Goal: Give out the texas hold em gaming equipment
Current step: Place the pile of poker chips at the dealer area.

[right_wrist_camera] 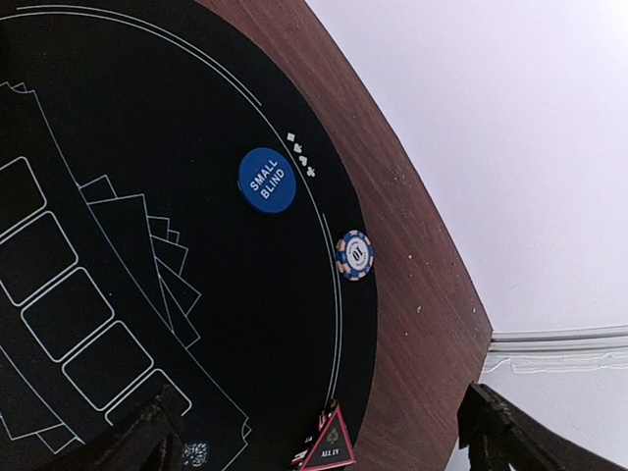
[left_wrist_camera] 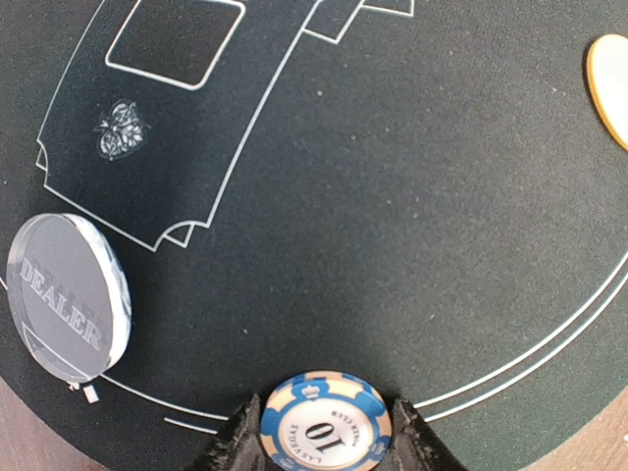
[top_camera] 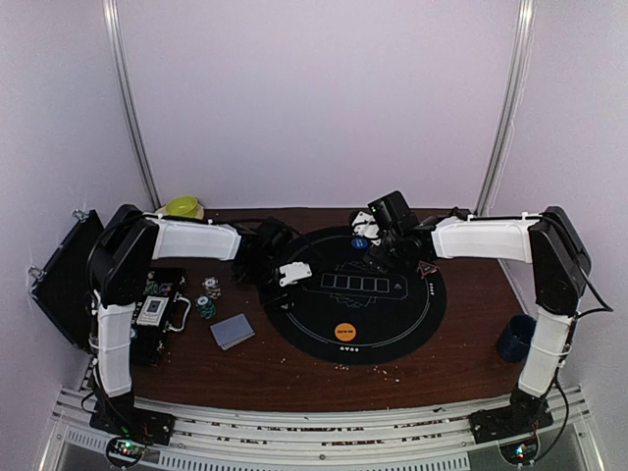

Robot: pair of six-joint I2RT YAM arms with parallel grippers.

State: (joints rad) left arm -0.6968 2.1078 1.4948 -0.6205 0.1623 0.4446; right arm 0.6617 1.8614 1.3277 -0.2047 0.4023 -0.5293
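Your left claw (left_wrist_camera: 324,437) was shut on a blue chip (left_wrist_camera: 325,422), right over the edge of the mat (left_wrist_camera: 392,196), near the dealer disc (left_wrist_camera: 69,294). Bare mat lay just past the chip. Your right claw (right_wrist_camera: 324,432) was wide open and empty, far across the mat.

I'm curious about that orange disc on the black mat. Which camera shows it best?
The top view: the orange disc lies whole and unobstructed on the near side of the mat, though small. The left wrist view catches only its edge at the frame's right border. The right wrist view misses it.
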